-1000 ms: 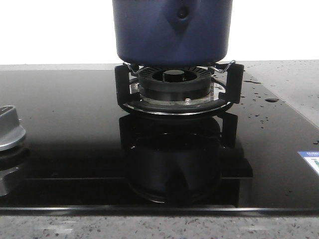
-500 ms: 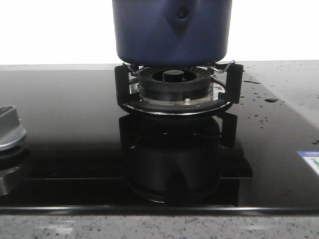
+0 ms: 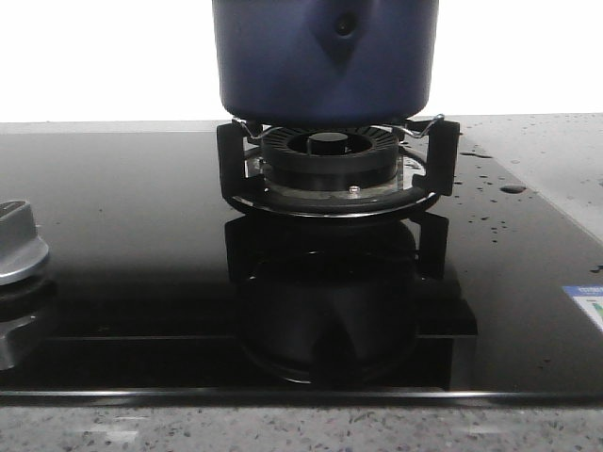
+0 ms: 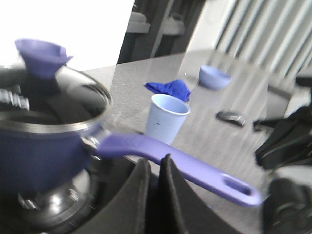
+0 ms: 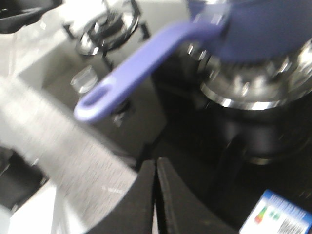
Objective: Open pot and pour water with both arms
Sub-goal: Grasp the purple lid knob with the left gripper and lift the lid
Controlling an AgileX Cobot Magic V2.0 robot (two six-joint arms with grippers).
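Observation:
The dark navy-blue pot (image 3: 325,58) stands on the black ring burner (image 3: 330,168) at the back middle of the hob. In the left wrist view the pot (image 4: 44,146) carries a glass lid (image 4: 53,105) with a purple knob (image 4: 41,57), and its long purple handle (image 4: 180,163) sticks out sideways. My left gripper (image 4: 155,163) is shut and empty, just short of the handle. In the right wrist view the pot (image 5: 258,29) and its handle (image 5: 141,68) show blurred. My right gripper (image 5: 156,163) is shut and empty, away from the handle. Neither gripper shows in the front view.
A light blue cup (image 4: 165,117), a blue cloth (image 4: 170,88), a blue bowl (image 4: 214,77) and a dark small object (image 4: 230,117) lie on the grey counter. A silver knob (image 3: 19,240) sits at the hob's left. A second burner (image 5: 107,24) and a silver hob knob show beyond the handle.

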